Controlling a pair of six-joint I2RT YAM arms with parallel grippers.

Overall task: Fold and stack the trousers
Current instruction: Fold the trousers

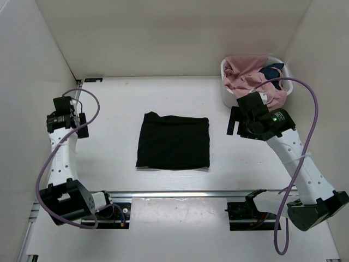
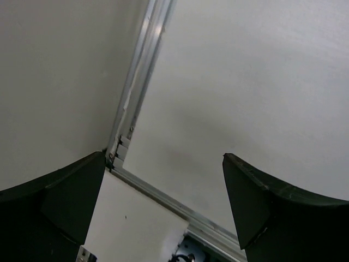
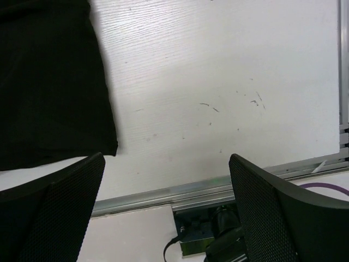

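Jaws spread on both arms, empty.
Trousers [image 1: 173,142] folded square on counter [image 1: 109,103]; looks basically done.

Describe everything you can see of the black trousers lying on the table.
The trousers are plain black, matte, soft-looking fabric, folded into a flat, roughly rectangular bundle; separate legs cannot be made out. The far-left corner bulges slightly, while the other edges run fairly straight. They lie near the middle of the white table, and only the table touches them. The right wrist view shows one edge and a corner lying flat on the surface.
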